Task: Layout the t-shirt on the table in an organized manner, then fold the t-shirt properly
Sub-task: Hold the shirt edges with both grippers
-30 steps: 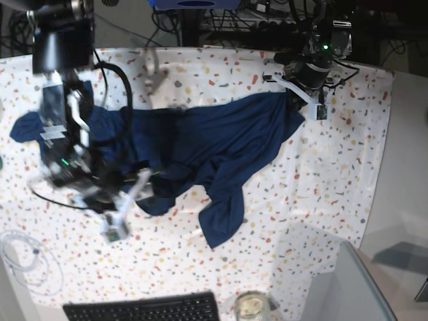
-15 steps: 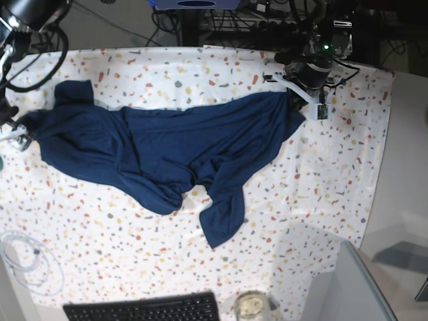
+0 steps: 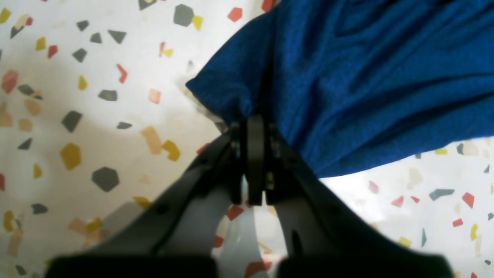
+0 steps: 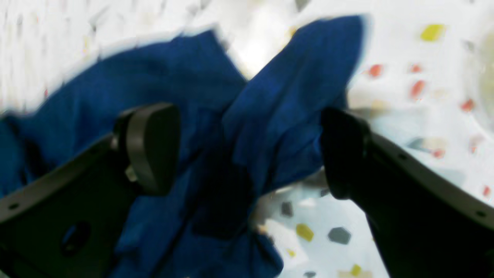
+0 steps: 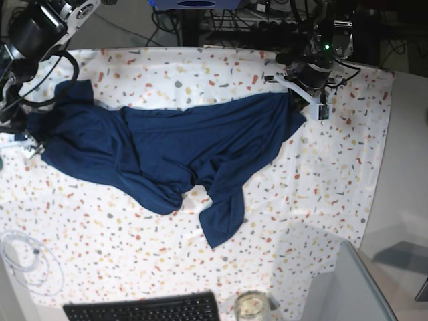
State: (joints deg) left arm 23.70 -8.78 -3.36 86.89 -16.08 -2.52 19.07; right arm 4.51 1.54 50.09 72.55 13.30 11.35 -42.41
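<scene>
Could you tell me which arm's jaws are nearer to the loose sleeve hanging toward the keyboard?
Left. The left gripper is shut on the t-shirt corner, nearer that sleeve; the right gripper is open at the far end.

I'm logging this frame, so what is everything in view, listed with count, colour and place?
t-shirt: one, dark navy, stretched across the table, still rumpled.
table: one, white with coloured flecks, under everything.
keyboard: one, black, near edge.
glass jar: one, clear, beside the keyboard.
white cable: one, coiled, near corner.
left end effector: one, black, shut on the t-shirt's edge.
right end effector: one, black, jaws wide apart around the opposite end of the t-shirt.
</scene>
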